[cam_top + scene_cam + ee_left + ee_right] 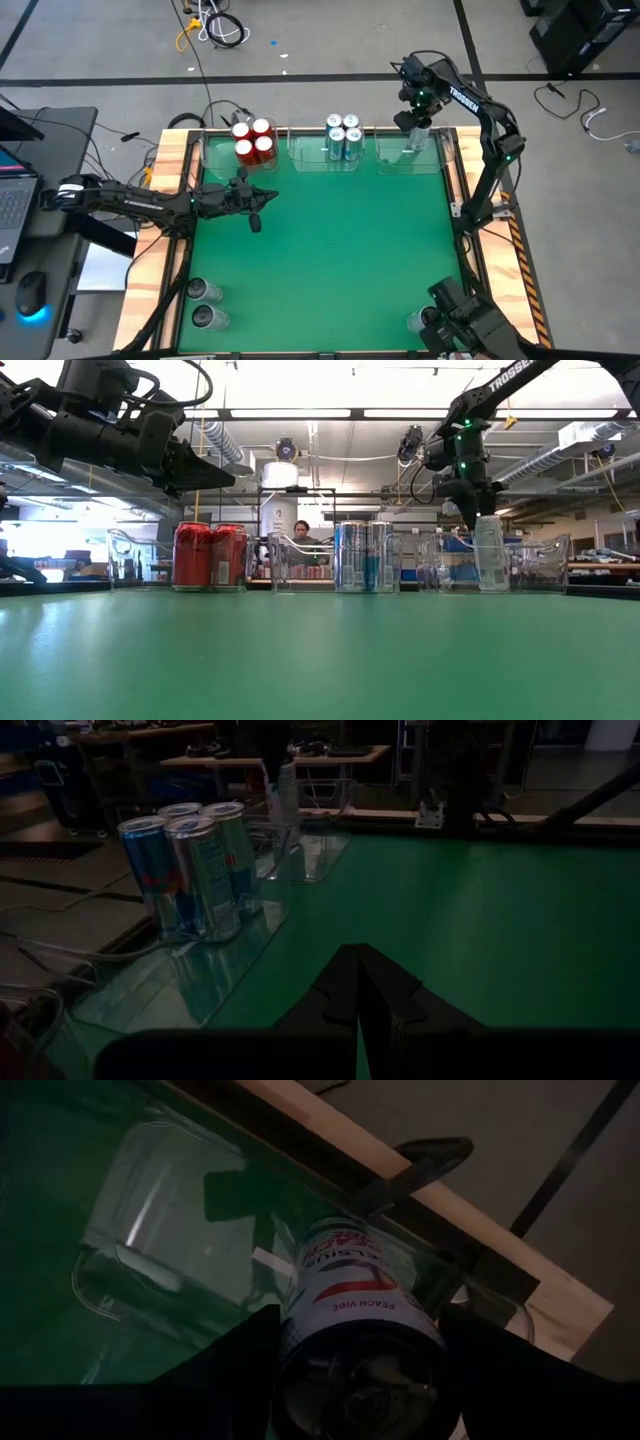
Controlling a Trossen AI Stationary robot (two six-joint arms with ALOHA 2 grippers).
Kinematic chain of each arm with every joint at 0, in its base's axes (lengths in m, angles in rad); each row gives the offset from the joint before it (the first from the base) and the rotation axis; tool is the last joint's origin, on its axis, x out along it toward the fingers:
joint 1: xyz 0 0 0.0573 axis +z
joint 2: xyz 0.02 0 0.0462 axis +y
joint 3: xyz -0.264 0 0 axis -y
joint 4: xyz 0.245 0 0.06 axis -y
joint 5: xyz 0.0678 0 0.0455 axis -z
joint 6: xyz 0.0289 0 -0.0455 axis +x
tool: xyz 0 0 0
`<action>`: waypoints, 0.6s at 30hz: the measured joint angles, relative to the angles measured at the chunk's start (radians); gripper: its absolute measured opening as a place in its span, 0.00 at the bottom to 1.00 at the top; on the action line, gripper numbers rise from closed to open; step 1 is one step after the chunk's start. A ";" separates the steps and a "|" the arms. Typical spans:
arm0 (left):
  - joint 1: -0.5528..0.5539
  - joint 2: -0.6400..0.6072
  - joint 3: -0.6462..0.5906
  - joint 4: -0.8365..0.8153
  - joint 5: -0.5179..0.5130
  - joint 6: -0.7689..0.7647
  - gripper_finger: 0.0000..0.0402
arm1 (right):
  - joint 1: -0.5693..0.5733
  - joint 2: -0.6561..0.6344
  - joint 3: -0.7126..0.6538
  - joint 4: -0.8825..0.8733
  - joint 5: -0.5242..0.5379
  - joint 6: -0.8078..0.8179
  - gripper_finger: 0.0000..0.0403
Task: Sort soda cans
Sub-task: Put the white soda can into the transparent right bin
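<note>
So from where I'm driving this, three clear plastic bins sit in a row along the far edge of the green-topped bench (320, 260). The left bin (215, 152) holds the four red soda cans (253, 141), bunched at its right end. The middle bin (310, 152) has the four light blue-and-white soda cans (343, 137) in it. My right pincer (417, 128) is over the right bin (440, 155), wrapped around a pale peach-labelled can (350, 1295). My left pincer (256, 212) hangs over the bench in front of the left bin. Near edge: two dark-topped cans (205, 303) at the left corner, one behind the other, and another can (418, 321) at the right corner.
</note>
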 joint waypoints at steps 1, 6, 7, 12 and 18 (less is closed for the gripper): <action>0.000 0.000 0.000 0.000 0.000 0.000 0.01 | 0.000 0.000 -0.012 0.006 0.001 0.000 0.60; 0.000 0.000 0.000 0.000 0.000 0.000 0.01 | 0.000 0.002 -0.033 0.014 0.050 -0.001 0.68; 0.000 0.000 0.000 0.000 0.000 0.000 0.01 | -0.001 0.000 -0.034 0.016 0.059 -0.001 0.69; 0.000 0.000 0.000 0.000 0.000 0.000 0.01 | 0.001 -0.027 -0.040 0.021 0.070 -0.027 0.69; 0.000 0.000 0.000 0.002 0.000 0.000 0.01 | 0.000 -0.086 -0.042 0.036 0.072 -0.054 0.70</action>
